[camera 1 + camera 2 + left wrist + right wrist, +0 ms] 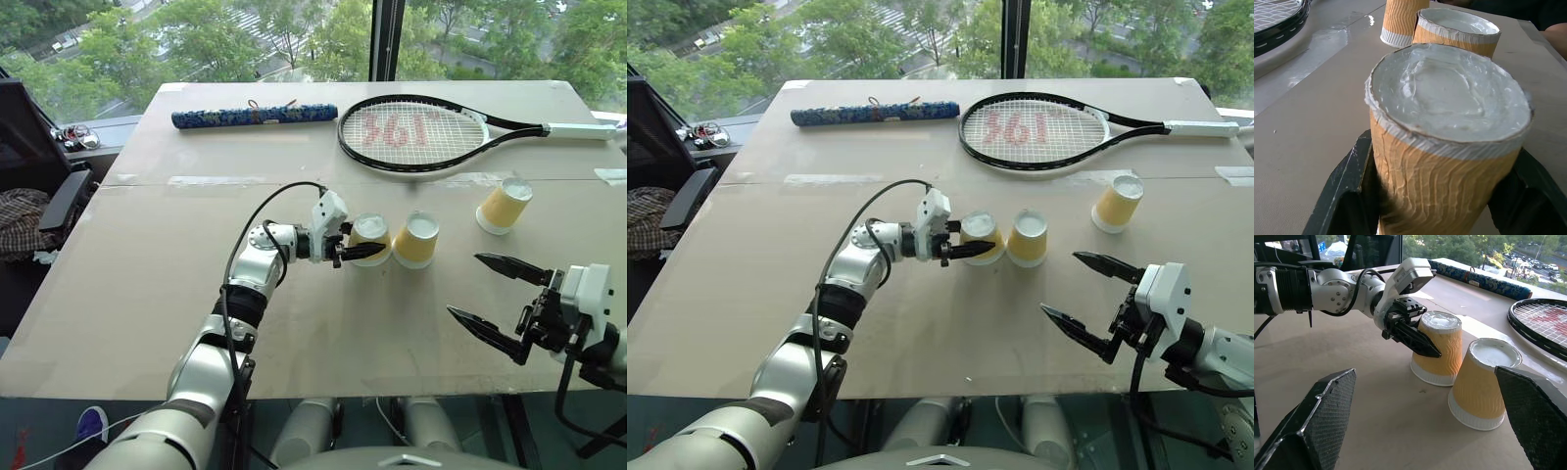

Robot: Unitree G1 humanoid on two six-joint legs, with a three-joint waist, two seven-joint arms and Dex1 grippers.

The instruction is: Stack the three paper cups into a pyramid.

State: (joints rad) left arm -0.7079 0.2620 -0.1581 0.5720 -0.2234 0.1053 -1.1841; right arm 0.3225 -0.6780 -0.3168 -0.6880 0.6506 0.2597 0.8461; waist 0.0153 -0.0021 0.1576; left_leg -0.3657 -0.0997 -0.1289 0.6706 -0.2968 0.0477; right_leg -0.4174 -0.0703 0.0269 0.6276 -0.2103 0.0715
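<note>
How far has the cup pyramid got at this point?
Base looks set: two cups stand upside down, side by side, the left cup and middle cup. In hand: the left gripper has its fingers around the left cup. Left to do: the third cup stands apart near the tennis racket; nothing is stacked yet. The right gripper is open and empty.

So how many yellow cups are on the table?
3: one cup between the left gripper's fingers, another cup beside it, the last cup near the racket.
</note>
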